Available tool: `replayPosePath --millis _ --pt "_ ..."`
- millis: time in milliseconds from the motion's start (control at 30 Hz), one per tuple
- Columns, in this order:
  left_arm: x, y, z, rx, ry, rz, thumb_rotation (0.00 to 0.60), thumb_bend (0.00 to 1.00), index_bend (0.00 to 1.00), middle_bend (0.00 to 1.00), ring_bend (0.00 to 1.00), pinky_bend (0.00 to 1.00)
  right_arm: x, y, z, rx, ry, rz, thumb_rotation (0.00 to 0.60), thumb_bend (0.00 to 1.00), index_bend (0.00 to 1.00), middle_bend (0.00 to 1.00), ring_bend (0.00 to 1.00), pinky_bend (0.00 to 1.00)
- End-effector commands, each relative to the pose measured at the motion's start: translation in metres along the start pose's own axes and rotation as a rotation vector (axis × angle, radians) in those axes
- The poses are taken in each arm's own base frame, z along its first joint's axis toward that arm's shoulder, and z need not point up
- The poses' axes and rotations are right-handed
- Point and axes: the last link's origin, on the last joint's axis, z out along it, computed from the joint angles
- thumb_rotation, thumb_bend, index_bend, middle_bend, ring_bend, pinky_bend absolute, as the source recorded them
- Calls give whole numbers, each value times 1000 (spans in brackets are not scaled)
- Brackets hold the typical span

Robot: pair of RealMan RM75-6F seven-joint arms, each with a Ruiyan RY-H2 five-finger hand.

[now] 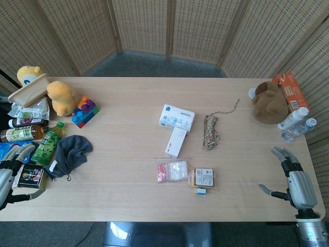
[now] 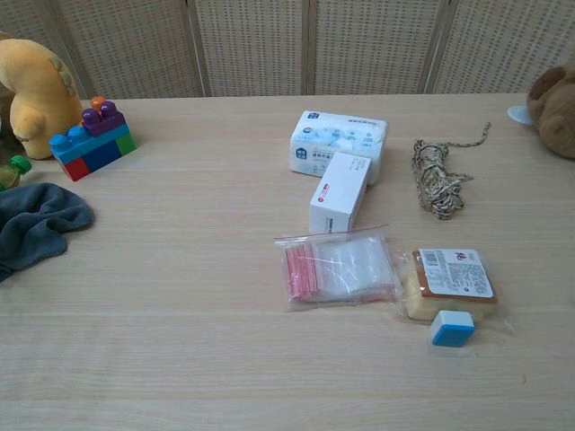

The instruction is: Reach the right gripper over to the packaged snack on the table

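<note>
Packaged snack mid-table, right hand well apart, open

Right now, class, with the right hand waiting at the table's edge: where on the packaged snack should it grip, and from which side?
Probably come from above and the robot's right, where the right hand is open. The packaged snack lies flat, so pinch across its side edges. Avoid the near edge: the small blue block sits against it; the zip bag crowds the left.
</note>
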Motion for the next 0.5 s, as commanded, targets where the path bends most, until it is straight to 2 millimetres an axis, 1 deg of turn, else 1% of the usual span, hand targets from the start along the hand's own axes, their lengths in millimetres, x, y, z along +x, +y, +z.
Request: replayPosePath --millis 33,167,267,367,500 --pt "0 0 0 1 -1 1 600 0 13 0 0 0 -1 0 0 -1 -6 2 600 0 95 0 0 0" --pt "-1 0 -1 1 -1 3 600 0 13 0 0 0 -2 0 0 -1 -14 -3 600 0 93 0 0 0" --pt "-1 -1 0 3 -1 4 600 0 12 0 0 0 -7 -1 3 6 -40 -8 600 0 93 0 0 0" --pt "-2 -3 2 16 -3 7 600 0 13 0 0 0 -19 -5 9 17 -92 3 600 0 91 0 0 0" --pt "-4 -6 7 34 -6 14 600 0 12 0 0 0 -42 -20 25 47 -224 47 600 0 70 0 0 0"
